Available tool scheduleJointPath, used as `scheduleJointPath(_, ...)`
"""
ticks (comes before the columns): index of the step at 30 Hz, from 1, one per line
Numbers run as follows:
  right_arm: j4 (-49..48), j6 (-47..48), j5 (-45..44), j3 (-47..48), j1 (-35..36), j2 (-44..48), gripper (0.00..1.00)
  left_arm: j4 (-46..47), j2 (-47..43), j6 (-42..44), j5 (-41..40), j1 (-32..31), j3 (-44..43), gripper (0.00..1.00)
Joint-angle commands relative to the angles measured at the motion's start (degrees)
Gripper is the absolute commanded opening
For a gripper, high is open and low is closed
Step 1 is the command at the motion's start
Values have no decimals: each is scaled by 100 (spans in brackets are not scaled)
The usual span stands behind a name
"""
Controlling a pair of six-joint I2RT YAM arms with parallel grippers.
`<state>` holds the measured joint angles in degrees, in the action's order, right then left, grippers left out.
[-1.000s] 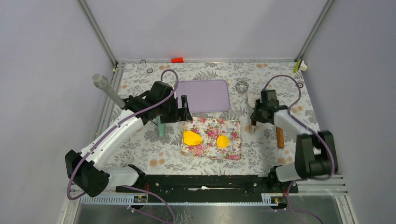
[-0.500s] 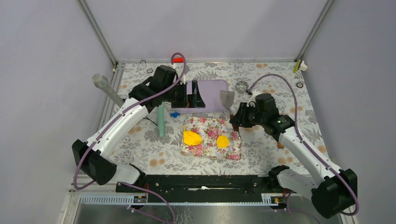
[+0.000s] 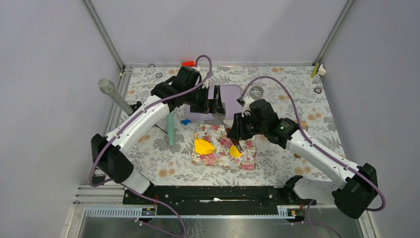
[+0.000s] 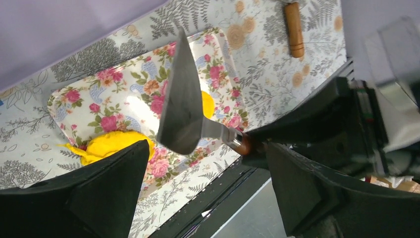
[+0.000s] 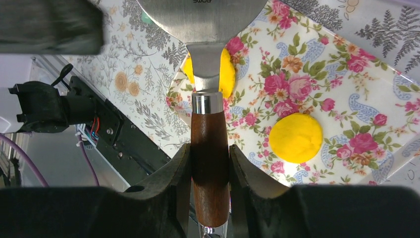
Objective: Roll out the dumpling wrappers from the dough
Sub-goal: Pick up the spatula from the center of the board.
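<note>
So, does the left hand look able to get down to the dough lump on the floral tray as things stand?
Probably yes. The left hand is open just beyond the tray and the dough lies uncovered; the scraper in the right hand hangs close beside it, not over it.

Fern-printed tabletop point(image 3: 287, 84) bearing 1 rose-patterned tray point(image 3: 218, 157) at centre, with a lilac mat point(image 3: 232, 99) just behind it. A steel scraper point(image 5: 208, 99) with a dark wooden grip hangs over the tray. Left of the tray: 1 teal stick point(image 3: 170, 133), 1 small blue piece point(image 3: 185, 121), 1 clear cylinder point(image 3: 113, 95). Far edge: 1 red block point(image 3: 187, 63). Right: 1 wooden handle point(image 4: 293, 29).
</note>
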<state>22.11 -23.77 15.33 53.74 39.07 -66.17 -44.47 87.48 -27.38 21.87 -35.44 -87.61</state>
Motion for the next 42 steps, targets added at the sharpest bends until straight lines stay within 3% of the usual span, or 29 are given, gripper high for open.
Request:
scheduleJointPath(1, -120, 122, -175, 300, 187, 52, 0, -244, 235, 27, -243, 78, -379, 96)
scheduleJointPath(7, -152, 246, -40, 198, 245, 244, 0, -284, 456, 21, 255, 370, -345, 80)
scheduleJointPath(17, -222, 420, 120, 110, 320, 314, 0, -221, 793, 9, 1335, 371, -245, 72)
scheduleJointPath(21, -195, 450, 107, 96, 313, 339, 0, -89, 859, -84, 1522, 377, -195, 61)
scheduleJointPath(24, -231, 461, 118, 21, 313, 390, 0, -1, 951, -93, 1604, 380, -186, 44)
scheduleJointPath(27, -193, 485, 82, -45, 318, 421, 0, 7, 1020, -144, 1496, 388, -213, 8)
scheduleJointPath(28, -174, 488, 45, -66, 320, 435, 0, 15, 1020, -179, 1468, 395, -206, 0)
scheduleJointPath(31, -244, 346, -96, -154, 320, 534, 0, 104, 932, -280, 1377, 421, -127, 0)
scheduleJointPath(32, -288, 249, -92, -161, 319, 579, 18, 147, 876, -310, 1346, 442, -98, 0)
scheduleJointPath(33, -328, 154, -96, -157, 318, 633, 45, 232, 811, -382, 1339, 472, -53, 0)
scheduleJointPath(34, -363, 60, -129, -147, 317, 706, 65, 353, 716, -470, 1338, 517, 11, 0)
scheduleJointPath(36, -435, -177, -384, -146, 316, 940, 96, 650, 460, -671, 1343, 659, 183, 0)
scheduleJointPath(42, -1195, -1746, -1626, -780, 310, 2261, 100, 1856, -535, -1251, 1437, 1010, 856, 0)
